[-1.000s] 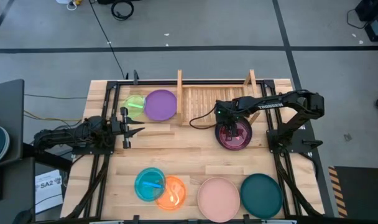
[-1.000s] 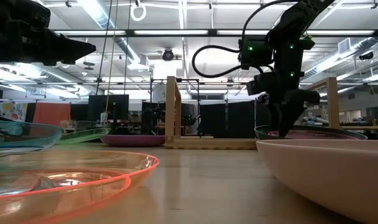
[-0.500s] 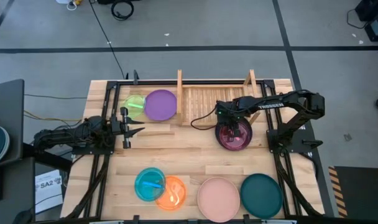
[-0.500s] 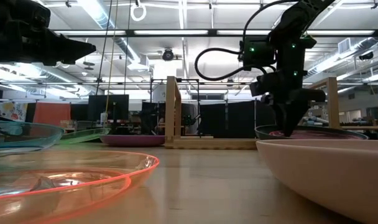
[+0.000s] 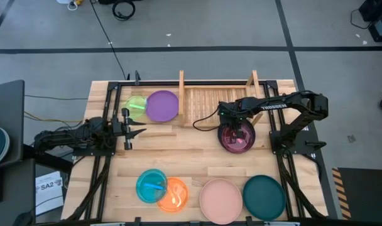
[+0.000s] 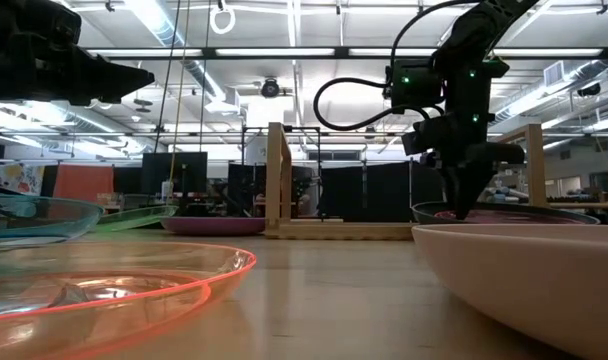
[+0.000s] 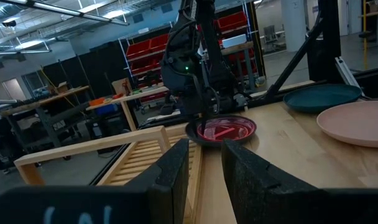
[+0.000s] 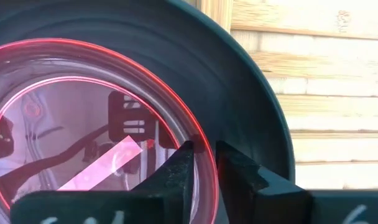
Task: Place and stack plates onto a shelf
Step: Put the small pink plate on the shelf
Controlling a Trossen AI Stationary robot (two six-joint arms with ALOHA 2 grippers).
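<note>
A small translucent red plate (image 5: 238, 138) lies inside a larger black plate (image 8: 251, 93) on the table, just in front of the wooden slatted shelf (image 5: 216, 103). My right gripper (image 8: 206, 165) points down over the red plate's rim nearest the shelf and is closing on it. My left gripper (image 7: 206, 155) hangs open at the table's left side (image 5: 131, 132), with nothing between its fingers. A purple plate (image 5: 162, 105) and a green plate (image 5: 136, 105) sit left of the shelf. My right gripper is closing around the red plate's rim (image 8: 201, 142) on the side toward the shelf. One finger (image 8: 176, 171) stands inside the plate and the other finger (image 8: 239, 171) outside it, over the black plate. The fingers come from above, pointing down. The red plate still rests in the black plate.
Along the near edge lie a blue plate (image 5: 151, 186) overlapping an orange plate (image 5: 174, 194), a pink plate (image 5: 220, 200) and a teal plate (image 5: 264, 197). The shelf's two upright side boards (image 5: 181, 94) stand at its ends.
My right gripper has stayed over the red plate and drawn its fingers closer together around the rim. The plates have kept their places.
</note>
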